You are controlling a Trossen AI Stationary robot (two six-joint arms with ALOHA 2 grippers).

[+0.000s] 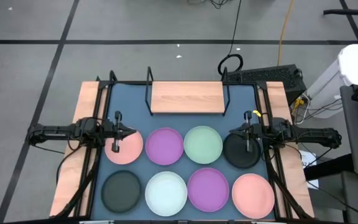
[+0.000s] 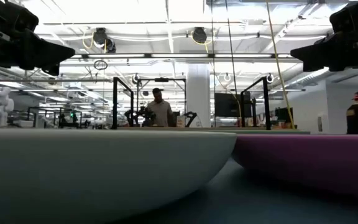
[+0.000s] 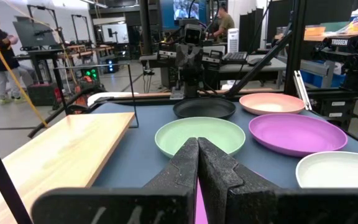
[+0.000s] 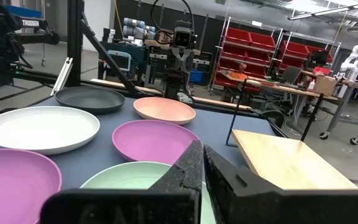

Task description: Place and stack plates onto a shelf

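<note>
At table's far edge, shelf (image 1: 186, 98) long axis left-right, plates (image 1: 164, 146) flat

My workplace: robotics lab. Beyond my jaws, red parts bins (image 4: 248, 48), white humanoid robot (image 4: 356, 55), monitors (image 2: 230, 104), person (image 2: 160, 109) at workbench.

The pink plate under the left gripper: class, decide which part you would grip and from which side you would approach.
Grip the raised rim of the pink plate, probably from above with one finger inside and one outside. It lies flat on the blue tabletop, so only its thin rim offers a hold. The left gripper, fingers shut, hovers over it; the purple plate crowds its right edge.
</note>
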